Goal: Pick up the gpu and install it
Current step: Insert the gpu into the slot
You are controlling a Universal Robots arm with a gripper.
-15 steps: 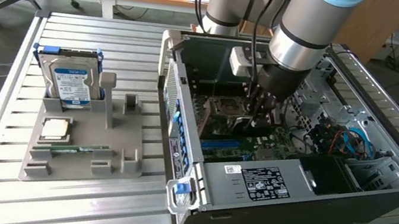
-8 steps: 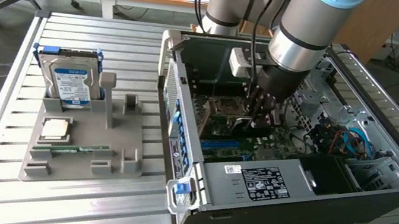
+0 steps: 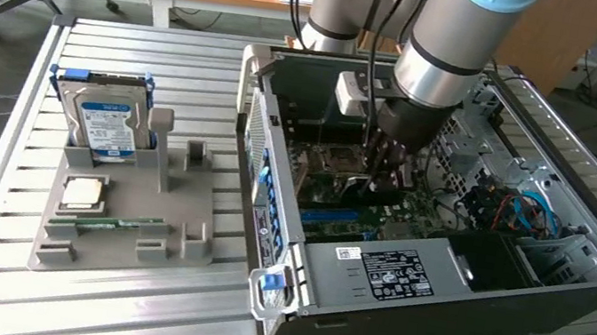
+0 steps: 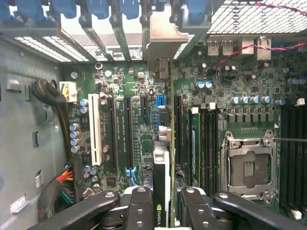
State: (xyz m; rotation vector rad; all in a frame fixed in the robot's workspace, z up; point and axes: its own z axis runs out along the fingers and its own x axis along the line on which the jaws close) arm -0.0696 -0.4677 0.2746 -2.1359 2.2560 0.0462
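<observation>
Wrist view: tool [image 4: 164, 207] clamped on gpu [image 4: 162, 160], thin dark card edge-on, grey bracket [image 4: 165, 40], over motherboard [image 4: 120, 84]. Exterior view: arm [image 3: 450, 48] down inside case [image 3: 513, 327].

Claw [image 4: 165, 207] gripping gpu [image 4: 162, 160] edge-on, motherboard [image 4: 120, 86] beneath, CPU socket [image 4: 249, 167] nearby

A slatted metal desk [image 3: 130, 321] (pale grey, its ribs running across the frame) takes up the lower part of the exterior view. Directly on it, at centre left, lies a flat grey holder tray [image 3: 188, 222]. Just beside the tray, from centre to lower right, rests a black computer case [image 3: 429, 332], open side up.
</observation>
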